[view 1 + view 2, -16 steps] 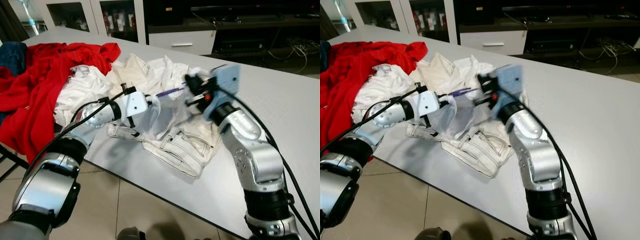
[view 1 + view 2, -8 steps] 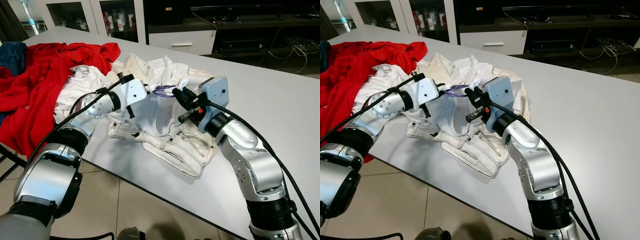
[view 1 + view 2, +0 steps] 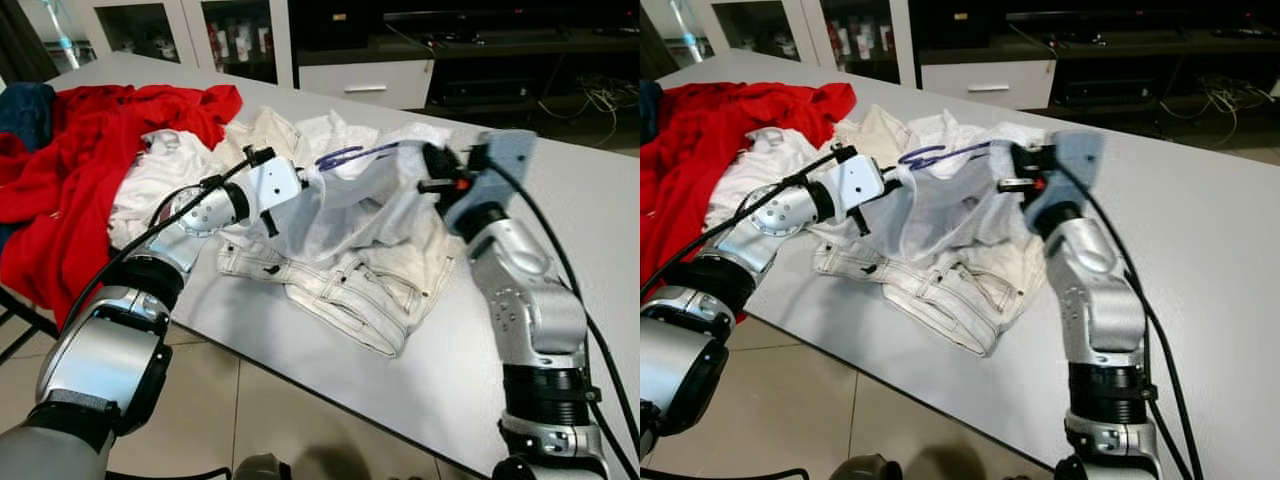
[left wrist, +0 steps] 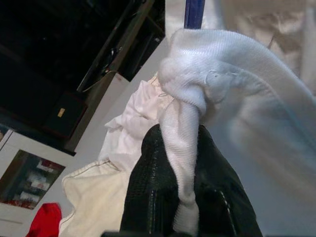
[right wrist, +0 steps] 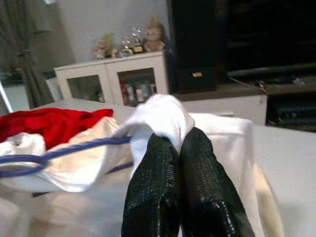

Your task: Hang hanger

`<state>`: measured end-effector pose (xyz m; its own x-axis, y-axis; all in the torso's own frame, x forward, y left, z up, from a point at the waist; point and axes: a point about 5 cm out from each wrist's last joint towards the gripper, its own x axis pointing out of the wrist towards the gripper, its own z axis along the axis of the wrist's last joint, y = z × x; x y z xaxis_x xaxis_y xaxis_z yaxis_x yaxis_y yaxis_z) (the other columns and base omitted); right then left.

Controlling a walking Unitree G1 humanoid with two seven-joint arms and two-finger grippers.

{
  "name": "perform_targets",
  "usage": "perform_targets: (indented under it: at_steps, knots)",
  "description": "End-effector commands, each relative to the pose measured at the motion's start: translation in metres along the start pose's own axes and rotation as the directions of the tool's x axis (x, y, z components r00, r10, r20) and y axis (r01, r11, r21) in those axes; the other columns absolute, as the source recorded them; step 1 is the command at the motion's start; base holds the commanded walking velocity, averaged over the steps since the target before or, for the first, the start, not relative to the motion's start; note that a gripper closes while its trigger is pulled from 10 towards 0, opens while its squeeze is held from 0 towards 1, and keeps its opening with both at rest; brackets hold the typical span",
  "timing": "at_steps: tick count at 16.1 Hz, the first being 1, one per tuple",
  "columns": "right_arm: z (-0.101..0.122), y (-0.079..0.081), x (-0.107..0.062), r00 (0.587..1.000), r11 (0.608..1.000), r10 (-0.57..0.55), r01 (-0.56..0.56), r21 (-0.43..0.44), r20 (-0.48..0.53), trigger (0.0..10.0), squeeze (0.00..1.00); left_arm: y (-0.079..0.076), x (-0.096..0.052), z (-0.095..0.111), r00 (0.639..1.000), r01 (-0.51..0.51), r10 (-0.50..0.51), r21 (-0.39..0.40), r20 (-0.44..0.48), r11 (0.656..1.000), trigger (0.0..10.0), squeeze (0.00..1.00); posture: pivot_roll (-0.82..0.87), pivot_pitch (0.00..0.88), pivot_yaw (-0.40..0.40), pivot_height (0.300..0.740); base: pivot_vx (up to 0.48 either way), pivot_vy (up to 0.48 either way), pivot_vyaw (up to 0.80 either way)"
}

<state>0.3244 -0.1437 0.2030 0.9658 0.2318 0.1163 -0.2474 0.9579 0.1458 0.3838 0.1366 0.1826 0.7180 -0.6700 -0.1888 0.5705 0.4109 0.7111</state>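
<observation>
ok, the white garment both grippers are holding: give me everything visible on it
The white garment is thin, slightly sheer knit fabric, held stretched and lifted above the white jeans on the grey table. The left gripper pinches one bunched edge, the right gripper the other. A purple hanger runs along its upper edge, partly inside the fabric. Its lower part drapes down onto the jeans.

Grey table (image 3: 560, 190) stretching from near right to far left. On its far left, a heap of red cloth (image 3: 90, 150), with dark blue fabric (image 3: 25, 105) at the left edge, perhaps denim. Cream jeans (image 3: 350, 290) spread flat near the front edge. Beyond, white glass-door cabinets (image 3: 190, 30) and a dark media unit (image 3: 470, 45). Below, beige floor tiles (image 3: 250, 420).
</observation>
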Motion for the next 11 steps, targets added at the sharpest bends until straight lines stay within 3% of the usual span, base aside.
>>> perform_targets:
  at_steps: [1,4,6,9,10,11]
  knots:
    - [0.007,0.003,0.004,1.0,1.0,0.008,-0.009,0.007,0.028,0.0,0.0,0.008,-0.003,0.003,0.999,-0.026,0.025,0.007,0.02,1.0,10.0,0.0,0.13,0.0,0.061,0.74,0.0,0.0,0.0]
    - [0.001,0.021,0.002,0.993,0.992,0.12,-0.12,-0.034,0.0,0.0,0.0,0.009,-0.005,0.002,0.999,-0.032,0.031,0.004,0.017,0.999,10.0,0.0,0.13,0.0,0.061,0.74,0.0,0.0,0.0]
    - [0.002,0.059,-0.007,0.941,0.934,0.337,-0.332,-0.13,0.019,0.0,0.0,0.012,-0.004,0.003,0.999,-0.038,0.038,0.003,0.016,0.999,10.0,0.0,0.13,0.0,0.065,0.74,0.0,0.0,0.0]
    - [0.014,0.081,-0.016,0.87,0.867,0.488,-0.472,-0.162,0.078,0.0,0.0,0.012,-0.002,0.005,0.999,-0.04,0.04,-0.002,0.016,0.999,10.0,0.0,0.13,0.0,0.066,0.74,0.0,0.0,0.0]
    - [0.013,0.088,-0.023,0.822,0.82,0.565,-0.55,-0.16,0.068,0.0,0.0,0.012,0.0,0.006,0.999,-0.043,0.043,-0.008,0.016,0.999,10.0,0.0,0.12,0.0,0.066,0.74,0.0,0.0,0.0]
    - [0.013,0.088,-0.023,0.822,0.82,0.565,-0.55,-0.16,0.068,0.0,0.0,0.012,0.0,0.006,0.999,-0.043,0.043,-0.008,0.016,0.999,10.0,0.0,0.12,0.0,0.066,0.74,0.0,0.0,0.0]
